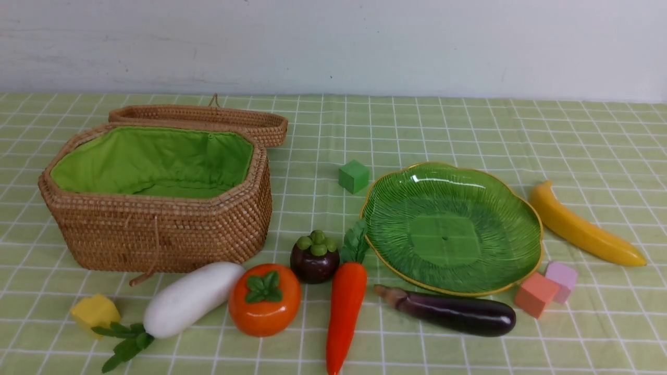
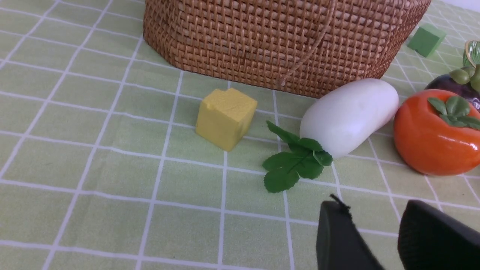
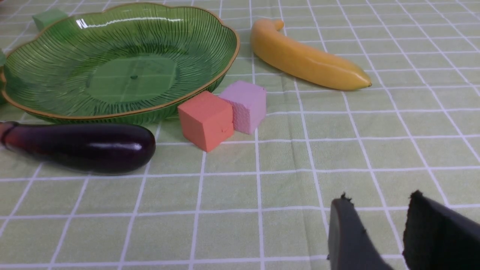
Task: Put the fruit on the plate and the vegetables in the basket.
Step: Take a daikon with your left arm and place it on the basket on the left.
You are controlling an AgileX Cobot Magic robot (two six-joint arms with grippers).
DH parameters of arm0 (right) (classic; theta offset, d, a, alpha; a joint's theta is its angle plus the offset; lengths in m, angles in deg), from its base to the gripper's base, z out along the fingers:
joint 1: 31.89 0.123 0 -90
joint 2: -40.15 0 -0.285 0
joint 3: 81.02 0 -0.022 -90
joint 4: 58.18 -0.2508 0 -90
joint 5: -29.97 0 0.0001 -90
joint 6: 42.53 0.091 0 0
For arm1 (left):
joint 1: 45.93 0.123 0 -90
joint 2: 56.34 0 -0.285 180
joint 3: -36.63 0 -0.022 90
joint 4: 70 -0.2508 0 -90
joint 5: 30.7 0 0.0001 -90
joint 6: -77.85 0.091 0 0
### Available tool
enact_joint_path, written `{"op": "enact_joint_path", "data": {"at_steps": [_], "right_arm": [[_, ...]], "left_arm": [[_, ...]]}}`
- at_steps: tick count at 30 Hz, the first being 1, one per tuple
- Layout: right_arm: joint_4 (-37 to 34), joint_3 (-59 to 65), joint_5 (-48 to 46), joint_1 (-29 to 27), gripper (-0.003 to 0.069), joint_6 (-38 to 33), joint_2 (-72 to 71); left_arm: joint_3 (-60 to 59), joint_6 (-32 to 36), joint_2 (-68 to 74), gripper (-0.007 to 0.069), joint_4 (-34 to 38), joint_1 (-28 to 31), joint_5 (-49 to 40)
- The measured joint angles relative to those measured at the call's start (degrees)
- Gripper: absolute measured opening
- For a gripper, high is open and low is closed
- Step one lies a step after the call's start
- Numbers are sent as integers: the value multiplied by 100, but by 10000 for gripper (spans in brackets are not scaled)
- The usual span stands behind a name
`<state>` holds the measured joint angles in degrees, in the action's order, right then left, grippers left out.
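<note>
Left wrist view shows the left gripper (image 2: 373,210) low over a green checked tablecloth (image 2: 93,157), its two black fingers (image 2: 337,240) partly apart with only cloth showing in the gap, holding and touching nothing. Right wrist view shows the right gripper (image 3: 378,204) the same way: fingers (image 3: 348,240) parted, empty, apart from every object. Front view lays out the rest. At the left stands the wicker basket (image 1: 156,234), its woven lid (image 1: 208,117) folded back behind it and its green lining bare. Right of centre sits the green plate (image 1: 448,229) with a gold rim, its ribbed floor bare. A banana (image 1: 583,229) lies on the cloth to the plate's right, apart from it. An eggplant (image 1: 458,312) lies along the plate's near edge, just beside it. A white radish (image 1: 190,299) lies slanted in front of the basket, leaves pointing near-left. A carrot (image 1: 344,312) points towards the camera, its leafy top at the plate's left rim. A persimmon (image 1: 264,307) sits between radish and carrot, and a mangosteen (image 1: 314,260) sits just behind it. A yellow cube (image 1: 95,311) rests by the radish leaves, a green cube (image 1: 354,176) behind the plate's left side, and an orange cube (image 1: 535,294) and pink cube (image 1: 563,278) touch each other at the plate's near-right rim
</note>
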<state>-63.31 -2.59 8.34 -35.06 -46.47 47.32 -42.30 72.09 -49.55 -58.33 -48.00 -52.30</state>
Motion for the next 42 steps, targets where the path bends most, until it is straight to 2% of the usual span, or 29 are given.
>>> {"op": "enact_joint_path", "data": {"at_steps": [12, 16, 17, 24, 27, 31, 34, 38, 42], "right_arm": [[0, 0, 0, 0, 240, 0, 0], [5, 0, 0, 0, 240, 0, 0], [5, 0, 0, 0, 240, 0, 0], [0, 0, 0, 0, 240, 0, 0], [0, 0, 0, 0, 240, 0, 0], [0, 0, 0, 0, 240, 0, 0], [14, 0, 0, 0, 240, 0, 0], [43, 0, 63, 0, 240, 0, 0], [-270, 33, 297, 0, 240, 236, 0]], "left_arm": [[0, -31, 0, 239, 59, 0, 219], [0, -285, 0, 239, 614, 0, 634], [0, -505, 0, 239, 1132, 0, 954], [0, -1058, 0, 239, 2957, 0, 2104], [0, -1015, 0, 239, 3263, 0, 2478], [0, -1039, 0, 237, 3423, 0, 2541], [336, -910, 0, 180, 3354, 0, 2237], [1153, -376, 0, 1, 3042, 0, 1500], [1903, 257, 93, -13, 2910, 0, 648]]}}
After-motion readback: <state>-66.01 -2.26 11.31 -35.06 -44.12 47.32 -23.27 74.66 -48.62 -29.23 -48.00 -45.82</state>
